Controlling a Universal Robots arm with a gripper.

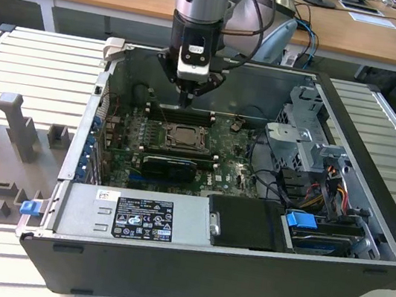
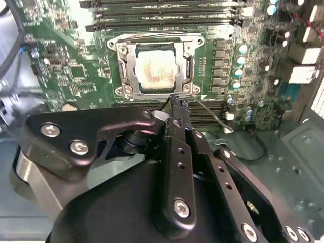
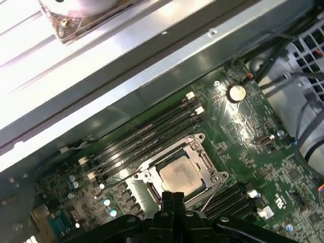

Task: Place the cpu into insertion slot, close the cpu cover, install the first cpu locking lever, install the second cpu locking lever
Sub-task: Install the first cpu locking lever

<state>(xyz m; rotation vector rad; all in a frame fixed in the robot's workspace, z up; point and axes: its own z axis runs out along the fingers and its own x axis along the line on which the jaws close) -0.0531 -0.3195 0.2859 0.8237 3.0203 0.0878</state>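
Closed claw [image 3: 173,196] hangs at the rim of the insertion slot [image 3: 206,163], cpu [image 3: 179,174] seated inside.

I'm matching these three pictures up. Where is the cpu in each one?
Exterior view: the cpu lies in the middle of the green board, close by the gripper.
Second wrist view: cpu, just beyond the gripper.
First wrist view: cpu, just beyond the gripper.
Shared landmark: the long black memory slots alongside it.
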